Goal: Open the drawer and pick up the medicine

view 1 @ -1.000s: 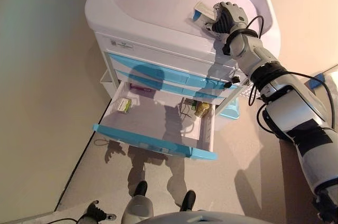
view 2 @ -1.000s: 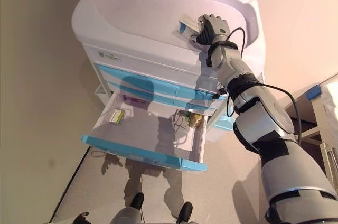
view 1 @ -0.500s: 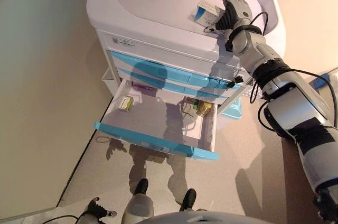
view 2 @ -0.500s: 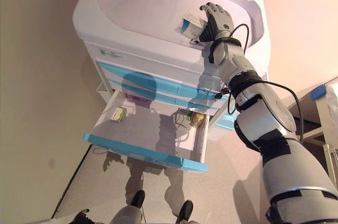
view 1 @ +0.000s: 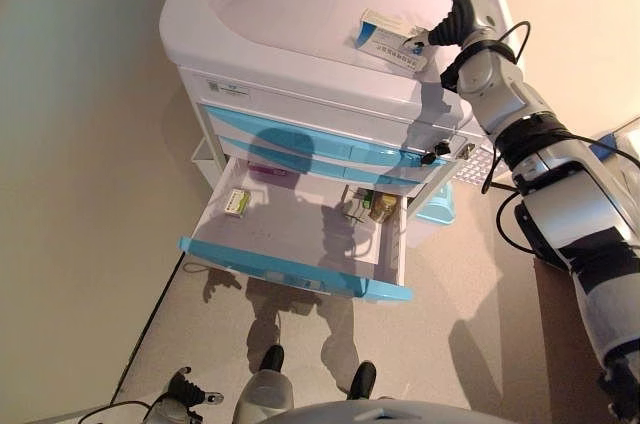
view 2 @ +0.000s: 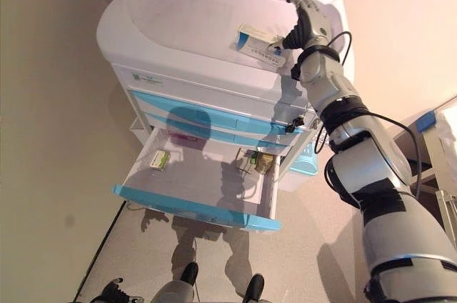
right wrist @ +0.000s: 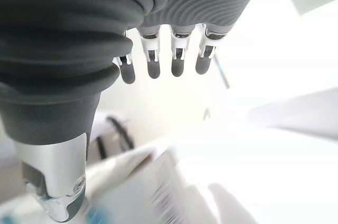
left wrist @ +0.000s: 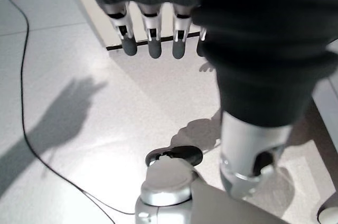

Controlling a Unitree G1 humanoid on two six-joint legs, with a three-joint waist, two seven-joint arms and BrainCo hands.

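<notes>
The right arm reaches up and forward, its right hand (view 1: 462,6) raised over the far right corner of the cart top, fingers (right wrist: 153,68) relaxed and spread, holding nothing. The left hand (left wrist: 158,34) hangs low beside the body, fingers straight, pointing toward the floor.

Print on medicine box (view 1: 390,39) and cart label (view 1: 231,90) unreadable.

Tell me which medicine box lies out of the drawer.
The white and blue box on the cart's top, beside the right hand; the green box lies inside the open drawer.
</notes>
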